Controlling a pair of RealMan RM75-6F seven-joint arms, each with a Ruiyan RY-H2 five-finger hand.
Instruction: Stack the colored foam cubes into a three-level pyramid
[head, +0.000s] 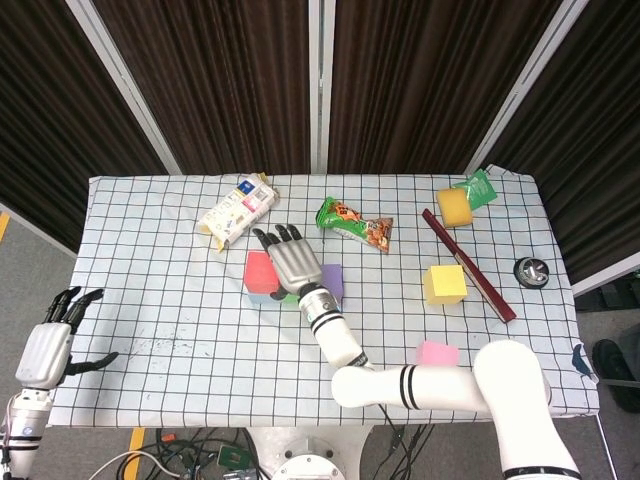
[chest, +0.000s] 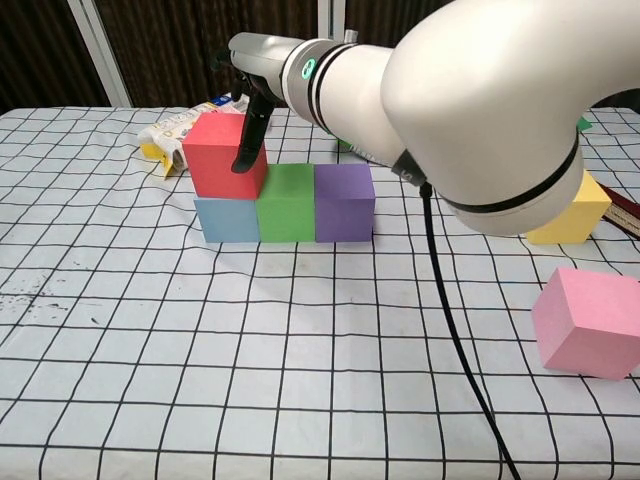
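Note:
A red cube (chest: 225, 155) sits on a light blue cube (chest: 226, 220), which starts a row with a green cube (chest: 288, 203) and a purple cube (chest: 344, 203). My right hand (head: 285, 258) hovers over this row with its fingers spread, covering most of the green cube. In the chest view a dark fingertip (chest: 243, 160) touches the red cube's right edge. The yellow cube (head: 445, 284) and the pink cube (head: 435, 352) lie loose to the right. My left hand (head: 50, 345) hangs open beyond the table's left front corner.
At the back lie a white cracker packet (head: 237, 212), a green snack bag (head: 355, 222), and a yellow sponge (head: 455, 207) beside a green pack (head: 480, 188). A dark red stick (head: 468, 265) lies slanted near the yellow cube. A small round metal object (head: 530, 271) sits at the right edge.

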